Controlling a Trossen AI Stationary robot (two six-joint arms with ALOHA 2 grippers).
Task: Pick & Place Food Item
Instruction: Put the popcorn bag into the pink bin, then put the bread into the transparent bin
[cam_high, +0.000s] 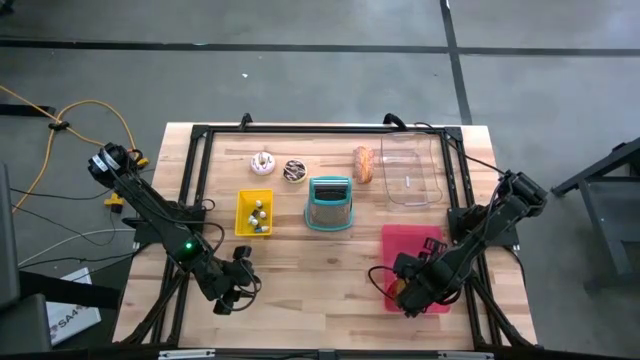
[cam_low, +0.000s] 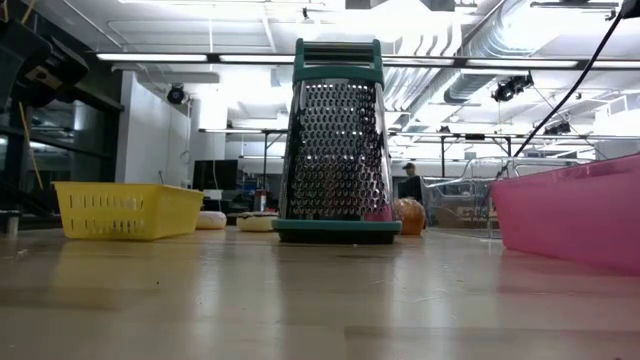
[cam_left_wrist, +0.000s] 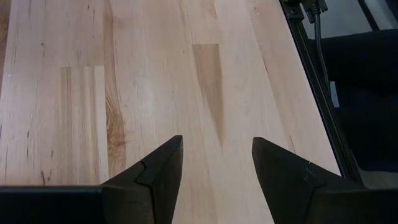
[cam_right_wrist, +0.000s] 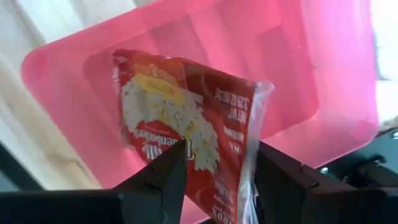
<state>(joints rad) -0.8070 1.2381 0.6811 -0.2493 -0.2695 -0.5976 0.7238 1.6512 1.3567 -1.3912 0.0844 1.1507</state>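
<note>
A red food packet (cam_right_wrist: 180, 118) with a picture of white rice on it is tilted over the pink bin (cam_right_wrist: 298, 81). Its lower end is between the fingers of my right gripper (cam_right_wrist: 217, 180). That gripper (cam_high: 408, 297) points down over the near end of the pink bin (cam_high: 415, 250) at the table's right, and its fingers stand apart. My left gripper (cam_high: 225, 303) waits open above bare wood near the table's front left, with nothing between its fingers (cam_left_wrist: 161, 174). My right gripper comes at the packet from above, and the packet's lower end (cam_right_wrist: 211, 186) sits in the gap between the two fingers. The clear sealed edge (cam_right_wrist: 254, 180) lies right beside one finger. I cannot tell whether the fingers touch it.
A teal-framed grater (cam_high: 329, 203) stands mid-table, with a yellow basket (cam_high: 254, 213) to its left. Along the far side lie two round pastries (cam_high: 263, 162) (cam_high: 294, 171), a bread roll (cam_high: 364, 164) and a clear container (cam_high: 410, 170). Bare wood lies between the arms.
</note>
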